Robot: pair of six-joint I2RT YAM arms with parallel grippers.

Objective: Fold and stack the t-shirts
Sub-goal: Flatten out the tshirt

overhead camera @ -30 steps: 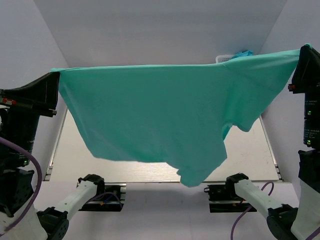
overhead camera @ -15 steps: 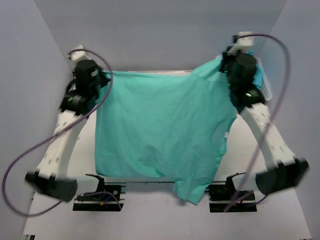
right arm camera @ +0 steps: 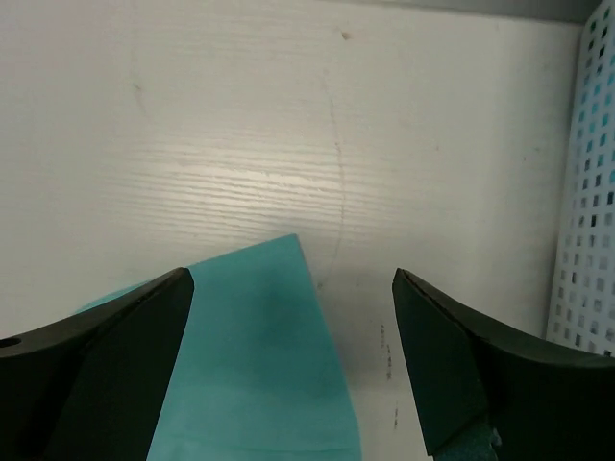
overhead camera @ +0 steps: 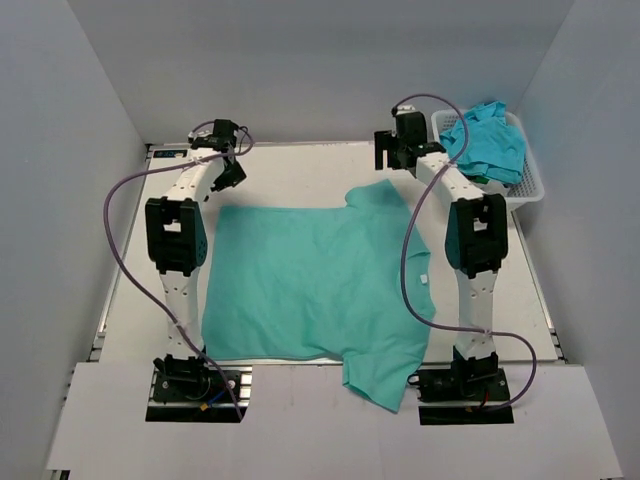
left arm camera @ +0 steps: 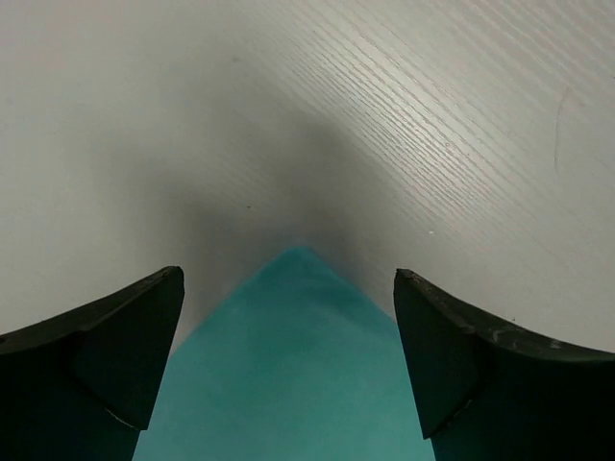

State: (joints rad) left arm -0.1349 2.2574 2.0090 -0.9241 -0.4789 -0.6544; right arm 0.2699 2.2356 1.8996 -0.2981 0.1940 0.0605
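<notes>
A teal-green t-shirt [overhead camera: 310,280] lies spread flat on the table, one sleeve [overhead camera: 385,375] hanging over the near edge. My left gripper [overhead camera: 228,172] stands open just above the shirt's far left corner. In the left wrist view that corner [left arm camera: 288,375] lies on the table between the parted fingers [left arm camera: 115,346] of the gripper [left arm camera: 288,277], touching neither. My right gripper [overhead camera: 392,155] is open over the far right corner [right arm camera: 259,355], which rests flat below the gripper [right arm camera: 291,275]. More turquoise t-shirts [overhead camera: 490,140] are heaped in the basket.
A white lattice basket [overhead camera: 528,185] stands at the back right, its wall close beside the right gripper [right arm camera: 586,192]. Grey walls enclose the table on three sides. Purple cables loop from both arms. The arm bases sit at the near edge.
The shirt was held stretched in the air by both grippers. Both arms swung forward and down, laid it on the table, and both grippers opened and let go.
</notes>
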